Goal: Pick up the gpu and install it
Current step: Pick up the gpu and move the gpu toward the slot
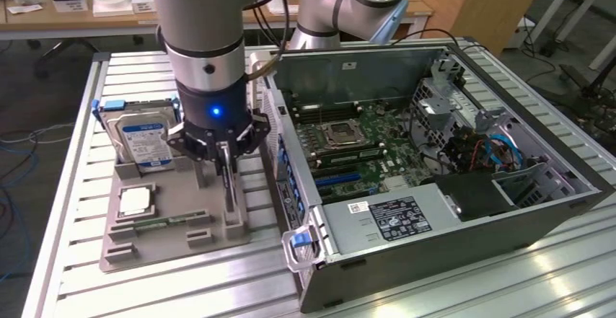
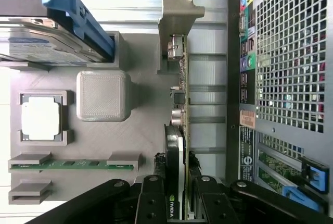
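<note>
end effector (image 1: 224,161) (image 2: 180,183) is lowered over the gray tray (image 1: 164,240) (image 2: 145,135) on the slatted tabletop (image 1: 72,260). its fingers (image 2: 156,190) are seen one on each side of the gpu (image 1: 231,201) (image 2: 177,146) and closed against it: one on the black cooler face, one on the green board face.

gpu is held on edge above the tray, along the side nearest the case (image 1: 433,210) (image 2: 281,52). its far end is raised out of a gray post (image 2: 179,13) of the tray. the card is seen lifted clear.

held in the tray: hard drive (image 1: 144,141) (image 2: 47,47) upright in a blue-edged slot, cpu (image 1: 135,201) (image 2: 41,118) laid flat in a square pocket, memory stick (image 1: 169,222) (image 2: 73,165) laid in a narrow groove.

case is laid open on its side at the exterior view's right of the tray, motherboard (image 1: 356,141) exposed.
</note>
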Robot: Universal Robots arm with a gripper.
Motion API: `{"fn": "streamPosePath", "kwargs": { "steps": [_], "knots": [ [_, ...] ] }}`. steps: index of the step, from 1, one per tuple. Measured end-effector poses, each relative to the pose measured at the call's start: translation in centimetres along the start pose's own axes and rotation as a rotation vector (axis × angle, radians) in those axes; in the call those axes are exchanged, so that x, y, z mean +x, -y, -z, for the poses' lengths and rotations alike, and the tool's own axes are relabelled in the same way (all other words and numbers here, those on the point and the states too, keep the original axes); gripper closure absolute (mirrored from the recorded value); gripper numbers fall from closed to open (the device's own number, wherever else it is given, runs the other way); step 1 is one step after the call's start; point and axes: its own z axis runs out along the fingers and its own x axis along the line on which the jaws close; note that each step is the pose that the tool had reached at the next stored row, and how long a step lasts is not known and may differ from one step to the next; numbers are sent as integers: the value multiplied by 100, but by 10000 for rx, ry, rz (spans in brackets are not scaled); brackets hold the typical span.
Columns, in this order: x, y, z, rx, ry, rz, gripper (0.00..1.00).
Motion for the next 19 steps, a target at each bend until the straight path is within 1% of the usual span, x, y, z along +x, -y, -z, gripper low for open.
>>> {"fn": "streamPosePath", "kwargs": {
  "steps": [5, 13, 19],
  "knots": [
    [-3, -5, 95, 0, 0, 1, 73],
    [-3, -5, 106, 3, -3, 0, 73],
    [-5, -10, 198, 0, 0, 0, 73]
  ]
}}
